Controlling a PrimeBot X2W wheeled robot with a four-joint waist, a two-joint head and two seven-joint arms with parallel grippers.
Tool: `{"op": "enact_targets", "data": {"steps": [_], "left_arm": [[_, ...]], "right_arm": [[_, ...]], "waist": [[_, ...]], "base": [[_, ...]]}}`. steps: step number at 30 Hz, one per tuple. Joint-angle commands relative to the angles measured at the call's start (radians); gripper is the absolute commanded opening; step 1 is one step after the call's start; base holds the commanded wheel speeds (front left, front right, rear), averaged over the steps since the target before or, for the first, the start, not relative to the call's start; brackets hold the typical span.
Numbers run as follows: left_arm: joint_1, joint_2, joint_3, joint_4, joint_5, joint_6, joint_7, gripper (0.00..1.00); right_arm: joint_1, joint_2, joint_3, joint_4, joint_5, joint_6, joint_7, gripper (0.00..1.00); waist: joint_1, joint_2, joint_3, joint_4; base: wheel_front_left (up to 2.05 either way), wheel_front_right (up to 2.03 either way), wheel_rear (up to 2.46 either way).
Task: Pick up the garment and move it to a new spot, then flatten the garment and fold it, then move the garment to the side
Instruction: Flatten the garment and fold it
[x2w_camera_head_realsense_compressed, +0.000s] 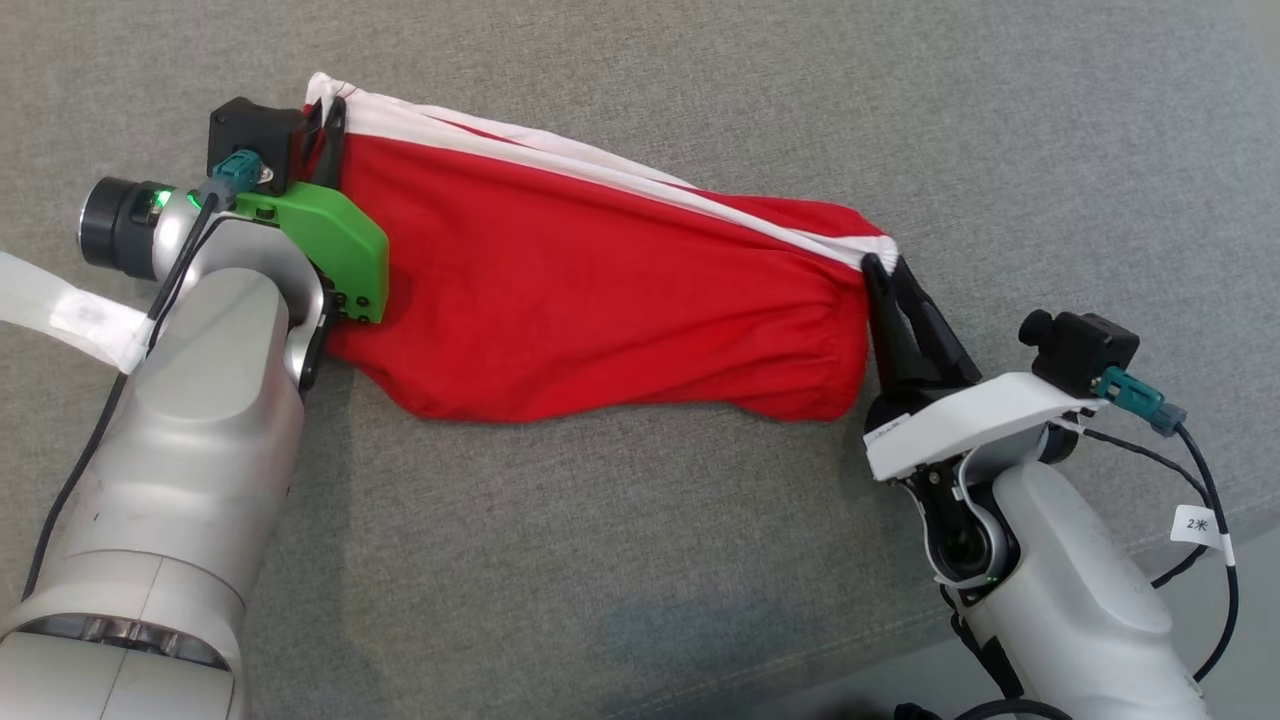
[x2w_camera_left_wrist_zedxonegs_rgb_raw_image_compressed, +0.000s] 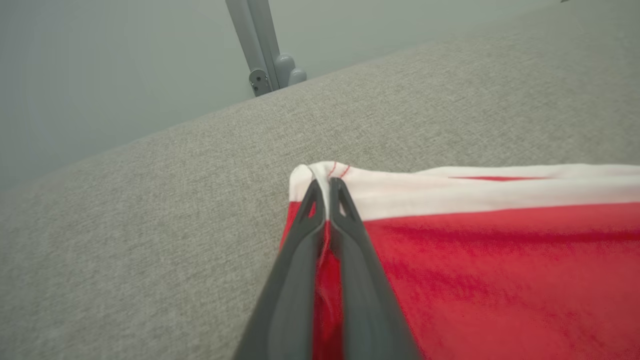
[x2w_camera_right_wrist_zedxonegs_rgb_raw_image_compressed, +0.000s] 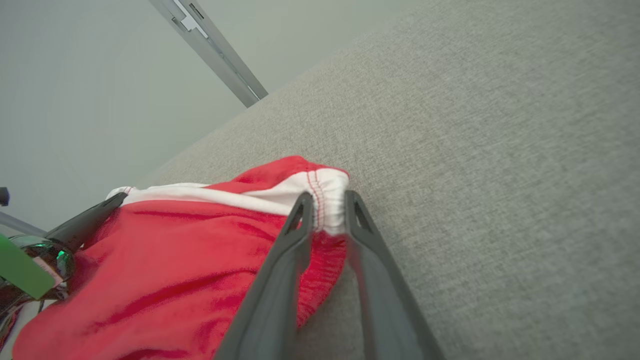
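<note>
- Head view: the garment (x2w_camera_head_realsense_compressed: 600, 290) lies stretched on the grey surface (x2w_camera_head_realsense_compressed: 640, 560) between your 2 hands.
- Your left hand (x2w_camera_head_realsense_compressed: 328, 120) is clamped on its white-banded corner (x2w_camera_left_wrist_zedxonegs_rgb_raw_image_compressed: 320, 172).
- Your right hand (x2w_camera_head_realsense_compressed: 887, 265) stands slightly parted, the hem (x2w_camera_right_wrist_zedxonegs_rgb_raw_image_compressed: 325, 200) between its fingers.

Garments: one garment (x2w_camera_head_realsense_compressed: 600, 290) was there.
Grippers: two were counted, the left gripper (x2w_camera_head_realsense_compressed: 325, 115) and the right gripper (x2w_camera_head_realsense_compressed: 885, 268).
Cable tags: one white cable tag (x2w_camera_head_realsense_compressed: 1197, 524) was seen.

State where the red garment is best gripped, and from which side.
Grip the garment by its white band at either end corner, coming in from that end, low along the grey surface. The band is a stitched, probably firmer edge, and the cloth lies stretched lengthwise.
</note>
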Motion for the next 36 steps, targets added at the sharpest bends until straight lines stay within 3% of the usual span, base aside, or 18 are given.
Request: {"op": "enact_targets", "data": {"steps": [1, 2, 7, 13, 18, 27, 28, 29, 30, 36], "left_arm": [[-0.016, 0.005, 0.007, 0.012, -0.007, 0.014, 0.000, 0.83], [-0.012, 0.003, 0.011, 0.017, -0.012, 0.018, 0.001, 1.00], [0.033, -0.001, 0.038, -0.040, -0.023, 0.032, 0.001, 1.00], [0.088, -0.012, 0.062, -0.105, -0.034, 0.008, 0.001, 1.00], [0.166, -0.028, 0.086, -0.065, -0.065, -0.007, 0.001, 1.00], [0.210, -0.060, 0.095, 0.074, -0.120, -0.029, 0.040, 1.00], [0.211, -0.063, 0.095, 0.081, -0.125, -0.034, 0.045, 0.68], [0.210, -0.064, 0.088, 0.086, -0.124, -0.036, 0.050, 0.15], [0.211, -0.066, 0.084, 0.090, -0.126, -0.042, 0.050, 0.00], [0.240, -0.060, 0.096, 0.092, -0.152, -0.048, 0.016, 0.00]], "right_arm": [[-0.009, 0.001, 0.005, 0.002, -0.019, -0.002, -0.003, 1.00], [-0.012, 0.003, 0.000, -0.003, -0.035, -0.002, -0.003, 1.00], [0.022, 0.012, -0.077, -0.069, -0.126, -0.002, -0.003, 1.00], [0.088, 0.015, -0.159, -0.167, -0.250, -0.001, -0.003, 1.00], [0.158, 0.023, -0.216, -0.189, -0.299, -0.001, -0.003, 1.00], [0.178, 0.029, -0.213, -0.171, -0.311, -0.001, -0.003, 1.00], [0.177, 0.030, -0.212, -0.171, -0.310, -0.001, -0.003, 1.00], [0.177, 0.030, -0.210, -0.170, -0.308, -0.001, -0.003, 1.00], [0.177, 0.031, -0.207, -0.169, -0.306, -0.001, -0.003, 1.00], [0.198, 0.032, -0.213, -0.154, -0.295, -0.001, -0.003, 1.00]], "waist": [[-0.0001, -0.0001, 0.002, -0.009], [-0.0001, -0.0001, 0.000, -0.010], [-0.0001, -0.0001, -0.025, 0.005], [-0.0001, -0.0001, -0.063, 0.029], [-0.0001, -0.0001, -0.106, 0.055], [-0.0001, -0.0001, -0.139, 0.055], [-0.0001, -0.0001, -0.140, 0.053], [-0.0001, -0.0001, -0.140, 0.051], [-0.0001, -0.0001, -0.142, 0.049], [-0.0001, -0.0001, -0.186, 0.046]], "base": [[0.00, 0.00, 0.00], [0.00, 0.00, 0.00], [0.00, 0.00, 0.00], [0.00, 0.00, 0.00], [0.00, 0.00, 0.00], [0.00, 0.00, 0.00], [0.00, 0.00, 0.00], [0.00, 0.00, 0.00], [0.00, 0.00, 0.00], [0.00, 0.00, 0.00]]}}
